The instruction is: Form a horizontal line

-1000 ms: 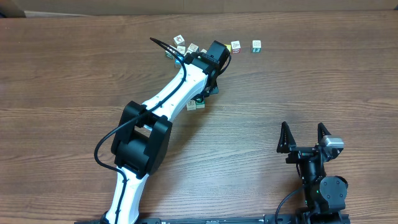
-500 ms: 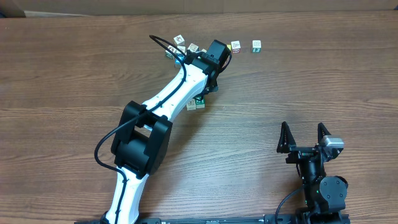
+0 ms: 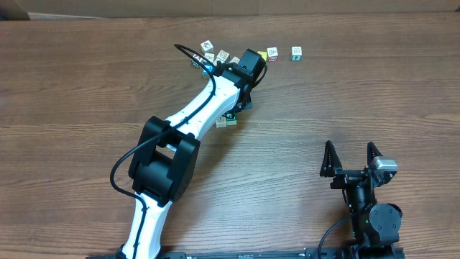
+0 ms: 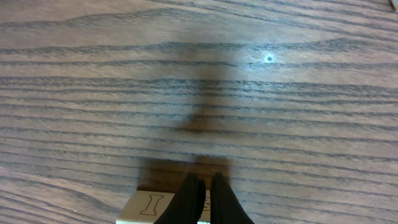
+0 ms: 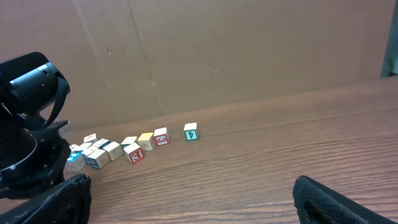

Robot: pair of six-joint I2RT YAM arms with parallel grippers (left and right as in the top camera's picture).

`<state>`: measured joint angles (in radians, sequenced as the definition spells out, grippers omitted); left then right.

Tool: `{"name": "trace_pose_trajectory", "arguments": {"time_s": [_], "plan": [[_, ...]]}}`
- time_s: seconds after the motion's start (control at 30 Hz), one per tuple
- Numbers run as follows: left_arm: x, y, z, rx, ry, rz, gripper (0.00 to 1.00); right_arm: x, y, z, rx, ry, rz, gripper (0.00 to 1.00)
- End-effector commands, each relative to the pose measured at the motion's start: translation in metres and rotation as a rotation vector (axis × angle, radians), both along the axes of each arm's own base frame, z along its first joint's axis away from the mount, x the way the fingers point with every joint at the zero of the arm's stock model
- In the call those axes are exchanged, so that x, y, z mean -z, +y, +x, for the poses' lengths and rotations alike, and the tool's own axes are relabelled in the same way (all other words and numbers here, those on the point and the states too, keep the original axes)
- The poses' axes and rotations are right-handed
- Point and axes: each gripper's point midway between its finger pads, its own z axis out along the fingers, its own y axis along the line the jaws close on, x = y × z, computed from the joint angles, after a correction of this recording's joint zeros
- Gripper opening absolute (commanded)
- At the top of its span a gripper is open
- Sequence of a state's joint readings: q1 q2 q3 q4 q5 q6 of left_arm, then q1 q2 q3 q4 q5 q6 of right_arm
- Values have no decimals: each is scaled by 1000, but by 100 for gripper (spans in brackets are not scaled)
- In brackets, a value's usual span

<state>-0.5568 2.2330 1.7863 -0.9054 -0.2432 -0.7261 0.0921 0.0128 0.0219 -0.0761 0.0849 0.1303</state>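
Wooden table (image 3: 72, 86) with picture cubes (image 3: 272, 53)

Overhead: looking straight down from high above, taking in the whole worktop (image 3: 72, 108)
Left wrist: hovering very near the wood, facing down past the left pincer (image 4: 205, 182)
Right wrist: sitting low, looking level across the worktop
Shared: overhead and right wrist are both showing the cubes (image 5: 160, 137) and left arm (image 3: 205, 101)

left arm (image 3: 205, 101) outstretched, jaws closed, right arm (image 3: 370, 205) folded, jaws spread
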Motion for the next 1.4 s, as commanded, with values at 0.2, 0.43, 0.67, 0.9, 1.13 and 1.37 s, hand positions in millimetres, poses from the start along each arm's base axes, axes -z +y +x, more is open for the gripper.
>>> {"name": "trace_pose_trajectory", "arguments": {"time_s": [0.2,0.43,0.67,0.9,1.13,1.37], "plan": [[14,-7,-11,33,58,-11,4,4,0,0,1,0,-5,100],[15,-6,-15,35,76,-11,4,4,0,0,1,0,-5,100],[16,-5,-18,34,87,-4,4,4,0,0,1,0,-5,100],[14,-4,-11,27,61,-10,4,4,0,0,1,0,-5,100],[-9,-2,8,7,8,-59,4,4,0,0,1,0,-5,100],[-33,-10,8,89,25,-116,32,4,0,0,1,0,-5,100]]}}
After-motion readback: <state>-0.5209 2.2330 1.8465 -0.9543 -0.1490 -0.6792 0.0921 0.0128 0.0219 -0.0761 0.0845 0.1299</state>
